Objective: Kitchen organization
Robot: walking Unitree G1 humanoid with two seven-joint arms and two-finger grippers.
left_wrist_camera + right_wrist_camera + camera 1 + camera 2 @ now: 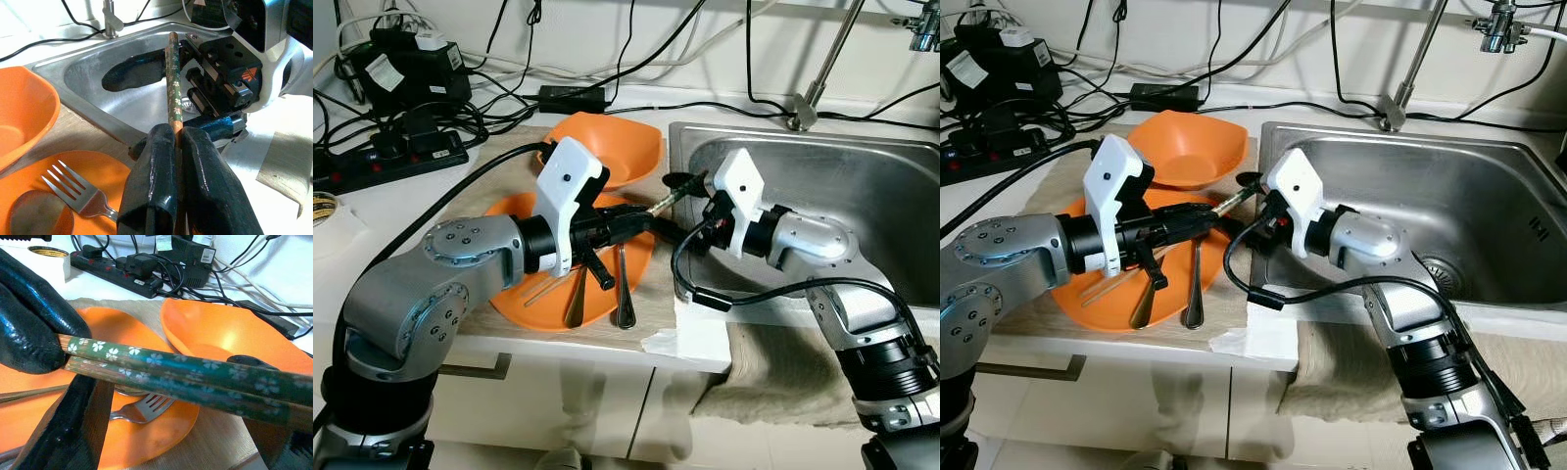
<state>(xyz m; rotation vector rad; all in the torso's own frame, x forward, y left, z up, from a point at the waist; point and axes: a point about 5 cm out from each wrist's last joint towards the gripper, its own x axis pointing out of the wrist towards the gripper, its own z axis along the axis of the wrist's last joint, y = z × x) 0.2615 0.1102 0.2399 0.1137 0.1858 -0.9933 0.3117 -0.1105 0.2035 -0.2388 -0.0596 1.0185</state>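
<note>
Mid-handover at centre frame, over the seam between the flat orange plastic plate [514,284] and the stainless steel sink [862,186]. Left gripper [177,147] clamped on the pair of green flower-patterned wooden chopsticks [173,83]; right gripper [63,357] pinching the far ends of the same pair. Steel fork [80,193] and spoon [41,220] lying on the plate at lower left. Next, probably: one grip to release, the other to carry the sticks clear without dropping them.

Both silver arms reach inward, forearms bent at the elbow so the 2 grippers meet tip to tip. The left gripper [641,217] has its black fingers [156,186] pressed together. The right gripper [690,186] is likewise clamped tight, wrist angled toward the left.
</note>
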